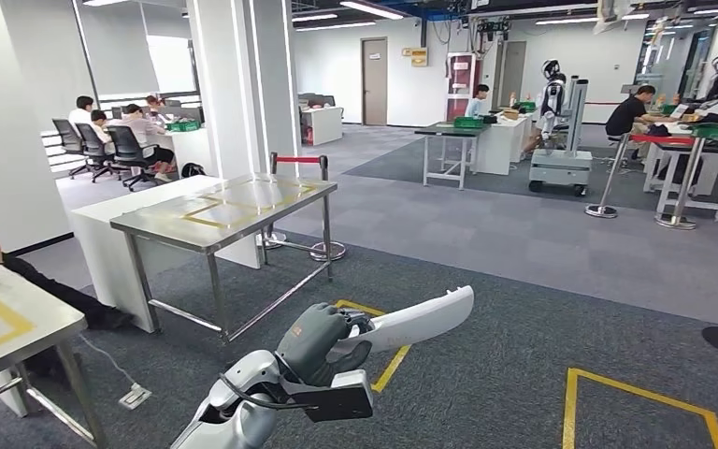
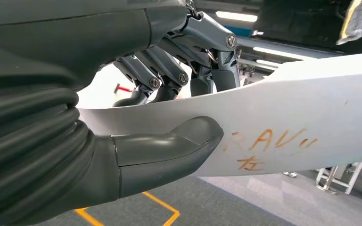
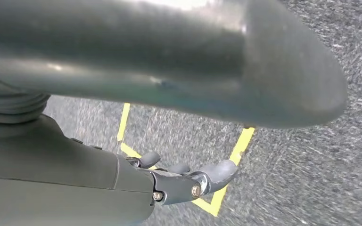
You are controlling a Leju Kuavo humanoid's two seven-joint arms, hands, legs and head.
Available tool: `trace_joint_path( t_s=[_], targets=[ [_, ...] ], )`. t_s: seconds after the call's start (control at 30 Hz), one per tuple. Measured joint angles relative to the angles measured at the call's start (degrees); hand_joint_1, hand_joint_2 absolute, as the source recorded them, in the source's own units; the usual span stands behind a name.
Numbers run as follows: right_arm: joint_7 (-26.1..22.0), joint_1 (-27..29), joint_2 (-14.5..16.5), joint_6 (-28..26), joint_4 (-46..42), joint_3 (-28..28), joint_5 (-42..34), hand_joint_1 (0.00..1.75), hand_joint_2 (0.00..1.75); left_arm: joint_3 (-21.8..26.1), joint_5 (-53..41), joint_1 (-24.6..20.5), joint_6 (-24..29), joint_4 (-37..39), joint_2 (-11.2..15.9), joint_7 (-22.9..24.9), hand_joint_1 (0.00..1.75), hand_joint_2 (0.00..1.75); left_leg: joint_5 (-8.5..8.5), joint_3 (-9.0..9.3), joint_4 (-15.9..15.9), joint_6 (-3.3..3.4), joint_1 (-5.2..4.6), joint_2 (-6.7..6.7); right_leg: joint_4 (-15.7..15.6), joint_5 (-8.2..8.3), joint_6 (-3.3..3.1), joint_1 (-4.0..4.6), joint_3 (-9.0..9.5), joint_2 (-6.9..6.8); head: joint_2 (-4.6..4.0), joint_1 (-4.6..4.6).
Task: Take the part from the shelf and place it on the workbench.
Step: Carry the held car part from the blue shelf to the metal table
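My left hand (image 1: 323, 341) grips a long white curved part (image 1: 421, 320) low in the head view, held out over the carpet and pointing right. Up close in the left wrist view, the thumb (image 2: 169, 148) presses the near face of the part (image 2: 306, 117), which bears orange handwriting, while the darker fingers (image 2: 169, 75) wrap behind it. A steel workbench (image 1: 224, 213) with yellow tape lines stands ahead to the left, a short way off. My right hand (image 3: 184, 181) hangs over the floor, fingers apart and holding nothing.
A second taped table (image 1: 0, 323) stands at the near left with a seated person beside it. Yellow floor markings (image 1: 636, 393) lie on the carpet ahead. Barrier posts (image 1: 325, 210), white pillars (image 1: 243, 84), desks with people and another robot (image 1: 552, 94) stand farther back.
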Motion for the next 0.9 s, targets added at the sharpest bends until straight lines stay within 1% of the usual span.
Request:
trace_joint_path(
  t_s=[0.03, 0.07, 0.1, 0.13, 0.17, 0.2, 0.23, 0.27, 0.3, 0.33, 0.37, 0.4, 0.43, 0.47, 0.5, 0.53, 0.57, 0.6, 0.63, 0.67, 0.7, 0.73, 0.77, 0.8, 0.83, 0.87, 0.9],
  targets=[
    [0.2, -0.1, -0.1, 0.0, 0.0, 0.0, 0.0, 0.00, 0.00, 0.0, -0.1, 0.0, -0.1, 0.0, -0.2, 0.1, 1.75, 1.75, 0.01, 0.05, -0.2, 0.29, -0.10, -0.73, -0.1, -0.13, 0.28, 0.08, 0.21, -0.76, 0.00, 0.03],
    [0.3, -0.2, -0.1, 0.0, 0.0, 0.0, 0.1, 0.00, 0.00, 0.0, -0.1, 0.0, -0.2, -0.1, -0.3, 0.1, 1.75, 1.75, 0.17, 0.14, -0.4, 0.60, 0.07, -1.63, -0.1, -0.31, 0.55, 0.05, 0.40, -1.38, 0.00, 0.05],
    [0.4, -0.3, -0.2, 0.0, 0.0, 0.0, 0.1, 0.00, 0.00, 0.0, -0.2, 0.0, -0.3, -0.1, -0.3, 0.1, 1.75, 1.75, 0.32, 0.34, -0.7, 0.88, 0.24, -2.41, 0.1, -0.66, 0.87, -0.07, 0.49, -0.84, 0.00, 0.05],
    [0.4, -0.3, -0.2, 0.0, -0.1, 0.0, 0.1, 0.00, 0.00, 0.0, -0.3, 0.0, -0.3, -0.2, -0.3, 0.1, 1.75, 1.75, 0.50, 0.54, -1.0, 1.19, 0.47, -3.15, 1.2, -1.44, 1.20, -0.22, 0.12, 0.68, 0.00, 0.08],
    [0.5, -0.3, -0.2, 0.0, -0.1, 0.0, 0.1, 0.00, 0.00, 0.0, -0.3, -0.1, -0.3, -0.2, -0.5, 0.1, 1.75, 1.75, 0.65, 0.73, -1.3, 1.44, 0.76, -3.86, 3.6, -2.74, 1.51, -0.38, -0.94, 2.79, 0.00, 0.12],
    [0.5, -0.2, -0.3, 0.0, -0.1, 0.0, 0.1, 0.00, 0.00, 0.0, -0.4, -0.1, -0.3, -0.2, -0.7, 0.0, 1.75, 1.75, 0.68, 0.75, -1.3, 1.58, 0.86, -4.66, 7.2, -4.39, 1.79, -0.49, -2.68, 5.05, 0.00, 0.18],
    [0.6, -0.1, -0.4, -0.1, -0.1, 0.0, 0.1, 0.00, 0.00, 0.0, -0.4, 0.0, -0.4, -0.1, -0.9, 0.0, 1.75, 1.75, 0.68, 0.72, -1.3, 1.68, 0.94, -5.51, 11.3, -5.98, 1.96, -0.53, -4.84, 6.34, 0.00, 0.23],
    [0.6, 0.0, -0.5, -0.1, -0.1, 0.0, 0.1, 0.00, 0.00, 0.0, -0.5, 0.2, -0.5, 0.0, -1.1, 0.0, 1.75, 1.75, 0.67, 0.71, -1.2, 1.71, 0.98, -6.44, 14.6, -6.87, 2.09, -0.55, -6.78, 6.88, 0.00, 0.27],
    [0.6, 0.1, -0.6, -0.2, -0.1, 0.0, 0.1, 0.00, 0.00, 0.0, -0.5, 0.4, -0.6, 0.2, -1.1, 0.1, 1.75, 1.75, 0.64, 0.71, -1.1, 1.69, 1.02, -7.36, 16.2, -6.68, 2.16, -0.58, -7.95, 7.05, 0.00, 0.31],
    [0.6, 0.1, -0.6, -0.2, -0.1, 0.0, 0.1, 0.00, 0.00, 0.0, -0.5, 0.5, -0.6, 0.3, -1.1, 0.1, 1.75, 1.75, 0.60, 0.71, -1.0, 1.62, 1.08, -8.24, 15.3, -5.32, 2.20, -0.63, -7.97, 7.14, 0.00, 0.32],
    [0.5, 0.1, -0.6, -0.2, -0.1, 0.0, 0.1, 0.00, 0.00, 0.0, -0.5, 0.5, -0.7, 0.3, -1.2, 0.1, 1.75, 1.75, 0.52, 0.71, -0.8, 1.47, 1.19, -9.10, 12.3, -3.14, 2.24, -0.74, -6.91, 7.40, 0.00, 0.34],
    [0.4, 0.1, -0.6, -0.3, -0.1, -0.1, 0.1, 0.00, 0.00, 0.0, -0.5, 0.5, -0.7, 0.4, -1.2, 0.1, 1.75, 1.75, 0.38, 0.66, -0.5, 1.22, 1.31, -9.93, 8.1, -1.05, 2.33, -0.99, -5.18, 8.44, 0.00, 0.35],
    [0.2, 0.1, -0.6, -0.3, -0.1, -0.1, 0.1, 0.00, 0.00, 0.0, -0.5, 0.5, -0.7, 0.4, -1.3, 0.1, 1.75, 1.75, 0.23, 0.46, -0.2, 0.86, 1.36, -10.77, 4.3, 0.35, 2.42, -1.23, -3.50, 9.99, 0.00, 0.37],
    [0.0, 0.1, -0.6, -0.3, -0.1, -0.1, 0.1, 0.00, 0.00, 0.0, -0.6, 0.4, -0.7, 0.4, -1.5, 0.0, 1.75, 1.75, 0.19, 0.21, 0.1, 0.43, 1.40, -11.54, 1.7, 1.07, 2.40, -1.40, -2.30, 11.21, 0.00, 0.36],
    [-0.1, 0.1, -0.6, -0.3, -0.1, -0.1, 0.1, 0.00, 0.00, 0.0, -0.7, 0.4, -0.7, 0.5, -1.7, 0.0, 1.75, 1.75, 0.24, -0.09, 0.1, -0.02, 1.45, -12.28, 0.5, 1.09, 2.27, -1.46, -1.72, 12.10, 0.00, 0.36],
    [-0.2, 0.0, -0.6, -0.4, -0.1, -0.2, 0.1, 0.00, 0.00, 0.0, -0.8, 0.3, -0.8, 0.5, -1.8, 0.1, 1.75, 1.75, 0.42, -0.36, 0.1, -0.48, 1.50, -13.03, 0.4, 0.97, 1.97, -1.36, -1.61, 12.03, 0.00, 0.35],
    [-0.2, 0.0, -0.5, -0.4, -0.1, -0.3, 0.1, 0.00, 0.00, 0.0, -0.9, 0.3, -0.8, 0.6, -1.8, 0.2, 1.75, 1.75, 0.61, -0.61, -0.1, -0.89, 1.56, -13.63, 0.4, 1.08, 1.56, -1.39, -1.60, 11.20, 0.00, 0.34],
    [-0.2, 0.0, -0.5, -0.4, -0.1, -0.3, 0.1, 0.00, 0.00, 0.0, -1.0, 0.3, -0.8, 0.6, -1.8, 0.3, 1.75, 1.75, 0.54, -0.88, 0.0, -1.21, 1.48, -13.05, 0.2, 1.18, 1.12, -1.42, -1.52, 10.47, 0.00, 0.31],
    [-0.2, -0.1, -0.4, -0.4, -0.1, -0.4, 0.1, 0.00, 0.00, 0.0, -1.1, 0.2, -0.8, 0.6, -1.8, 0.4, 1.75, 1.75, -0.06, -1.44, 1.0, -1.51, 1.35, -11.50, 0.1, 1.27, 0.64, -1.47, -1.42, 9.69, 0.00, 0.22],
    [-0.2, 0.0, -0.4, -0.4, -0.1, -0.5, 0.1, 0.00, 0.00, 0.0, -1.2, 0.1, -0.8, 0.6, -1.9, 0.6, 1.75, 1.75, -1.30, -2.50, 3.1, -1.74, 1.23, -9.42, -0.1, 1.32, 0.22, -1.50, -1.33, 8.87, 0.00, 0.11],
    [-0.2, 0.1, -0.4, -0.4, -0.1, -0.6, 0.1, 0.00, 0.00, 0.0, -1.2, 0.1, -0.8, 0.7, -2.0, 0.6, 1.75, 1.75, -3.02, -3.99, 6.3, -1.94, 1.19, -7.15, -0.1, 1.26, -0.10, -1.35, -1.25, 8.06, 0.00, 0.02],
    [-0.1, 0.2, -0.4, -0.4, -0.1, -0.7, 0.1, 0.00, 0.00, 0.0, -1.2, 0.1, -0.8, 0.7, -2.1, 0.6, 1.75, 1.75, -4.87, -5.88, 10.3, -2.13, 1.27, -5.89, -0.1, 1.18, -0.33, -1.23, -1.21, 7.19, 0.00, -0.04],
    [-0.1, 0.3, -0.4, -0.4, -0.1, -0.8, 0.1, 0.00, 0.00, 0.0, -1.2, 0.1, -0.8, 0.8, -2.2, 0.7, 1.75, 1.75, -6.18, -7.60, 13.8, -2.26, 1.37, -5.39, -0.1, 1.09, -0.45, -1.13, -1.15, 6.29, 0.00, -0.05],
    [-0.1, 0.4, -0.4, -0.4, -0.1, -0.9, 0.1, 0.00, 0.00, 0.0, -1.2, 0.2, -0.8, 0.9, -2.3, 0.7, 1.75, 1.75, -6.55, -8.60, 15.9, -2.32, 1.44, -5.20, -0.1, 1.00, -0.53, -1.06, -1.07, 5.41, 0.00, -0.05],
    [0.0, 0.4, -0.5, -0.4, -0.1, -0.9, 0.2, 0.00, 0.00, 0.0, -1.2, 0.2, -0.8, 1.0, -2.3, 0.9, 1.75, 1.75, -5.83, -8.48, 15.8, -2.30, 1.48, -5.08, -0.1, 0.89, -0.55, -1.01, -0.93, 4.59, 0.00, -0.06],
    [0.1, 0.4, -0.5, -0.4, -0.1, -0.9, 0.2, 0.00, 0.00, 0.0, -1.3, 0.2, -0.8, 1.1, -2.3, 1.0, 1.75, 1.75, -4.19, -7.16, 13.4, -2.14, 1.46, -4.78, -0.1, 0.75, -0.51, -0.96, -0.72, 3.81, 0.00, -0.06],
    [0.2, 0.4, -0.5, -0.4, -0.1, -1.0, 0.3, 0.00, 0.00, 0.0, -1.3, 0.2, -0.8, 1.1, -2.3, 1.0, 1.75, 1.75, -2.18, -4.99, 9.4, -1.82, 1.33, -3.89, -0.1, 0.56, -0.40, -0.88, -0.44, 3.07, 0.00, -0.06]
  ],
)
